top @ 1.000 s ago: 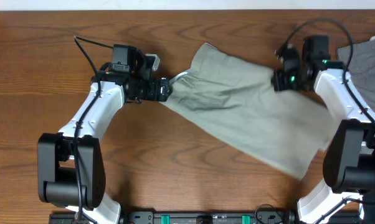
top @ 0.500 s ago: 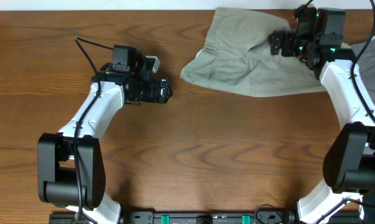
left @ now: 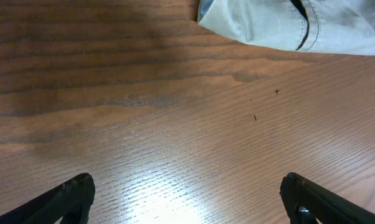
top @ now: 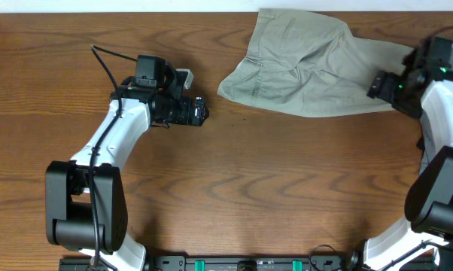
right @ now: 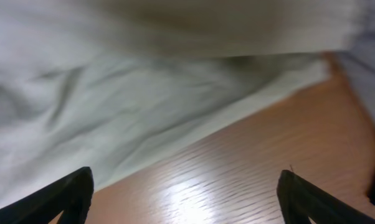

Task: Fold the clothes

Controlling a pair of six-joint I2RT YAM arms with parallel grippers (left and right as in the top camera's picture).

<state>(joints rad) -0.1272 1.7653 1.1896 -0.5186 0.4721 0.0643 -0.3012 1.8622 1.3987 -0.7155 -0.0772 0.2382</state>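
The clothes, pale khaki-green shorts [top: 309,71], lie crumpled and partly folded over at the far edge of the table, right of centre. My left gripper [top: 202,111] is open above bare wood, a short way left of the shorts' nearest corner [left: 281,25]. In the left wrist view the gripper [left: 187,199] has nothing between its fingers. My right gripper [top: 375,84] is at the right end of the shorts. In its own wrist view it [right: 186,196] is open over wood, and the pale cloth [right: 131,106] lies just ahead, apart from the fingers.
The wooden table [top: 249,188] stretches out in front of the shorts. A grey-blue cloth [right: 369,68] shows at the right edge of the right wrist view. A black cable [top: 110,53] trails behind the left arm.
The shorts moved away from the open left gripper and were pulled to the far right edge. The right gripper let go of them and drew back to the right. The left arm stayed put.
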